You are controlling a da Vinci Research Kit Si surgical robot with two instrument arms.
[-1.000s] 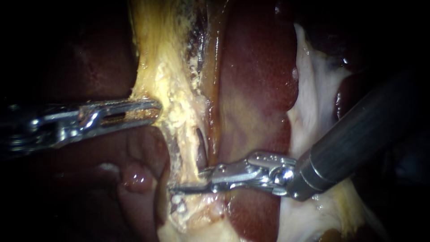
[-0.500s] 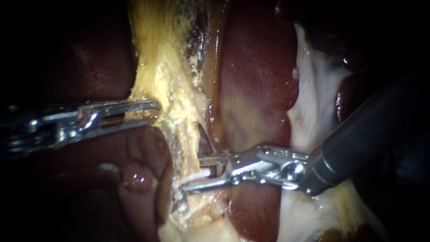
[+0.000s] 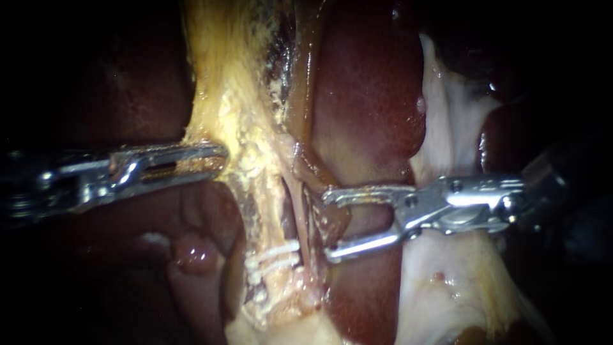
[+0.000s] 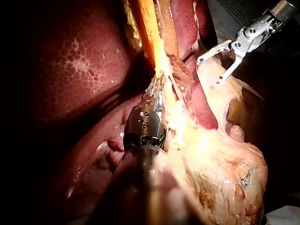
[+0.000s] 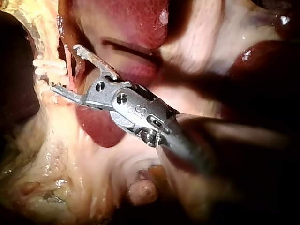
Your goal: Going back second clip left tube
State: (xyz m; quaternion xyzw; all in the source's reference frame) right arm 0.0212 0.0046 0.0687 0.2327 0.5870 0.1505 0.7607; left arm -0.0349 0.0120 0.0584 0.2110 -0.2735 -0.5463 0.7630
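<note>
**Endoscope view.** The left instrument (image 3: 220, 158) enters from 9 o'clock. Its end effector is pressed together on the edge of the yellow fatty tissue (image 3: 223, 96), pinching it. The right instrument (image 3: 327, 225) enters from 3 o'clock, with its end effector spread wide and holding nothing. We note the left tube (image 3: 271, 214) as a pale strand running down toward 6 o'clock, just off centre. The white clips (image 3: 274, 254) cross it at 9 o'clock from the right instrument's lower tip, near it but apart. The liver (image 3: 364, 96) is dark red and fills the area from the centre toward 12 o'clock.

**Left wrist view.** The left instrument (image 4: 157, 89) has its end effector closed in the yellow fatty tissue (image 4: 161, 56), with the liver (image 4: 79, 65) beside it. The right instrument (image 4: 209, 71) sits ahead and to one side, spread.

**Right wrist view.** The right instrument (image 5: 63, 66) is spread. The white clips (image 5: 46, 68) lie just beyond its tips. A thin reddish strand (image 5: 70, 70) passes through the gap, and we cannot tell whether it touches.
</note>
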